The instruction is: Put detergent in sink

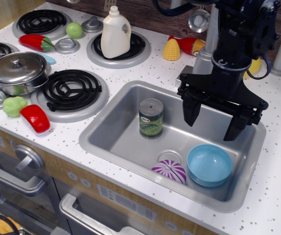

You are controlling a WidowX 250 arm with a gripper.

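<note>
Detergent, in the form of a cream-white plastic jug-shaped bottle point(115, 35) with a built-in side handle and a white screw cap, is seen standing upright on the far black coil burner point(139, 47), well apart from the sink. Its long axis is vertical, with the cap pointed straight up and the handle turned toward the right of the view.

The black robot gripper point(213, 119) is held above the large rectangular brushed-steel sink point(126, 132), which is set in a white speckled counter point(160, 68). Its two fingers are spread wide apart and pointed downward, and nothing is grasped between them.

Inside the basin, a green-labelled tin can point(151, 118) is stood upright near the left side, a light blue round bowl point(209, 165) is placed at the front right, and a purple and white striped round object point(169, 171) is lying just beside the bowl, over the drain area.

On the counter to the left, a round steel pot with lid point(18, 72) is set on the counter's left side, just beside a near coil burner, and a red toy pepper point(35, 118) and a pale green toy vegetable point(14, 105) are lying near the front edge. A yellow toy corn cob point(171, 50) is found behind the sink.
</note>
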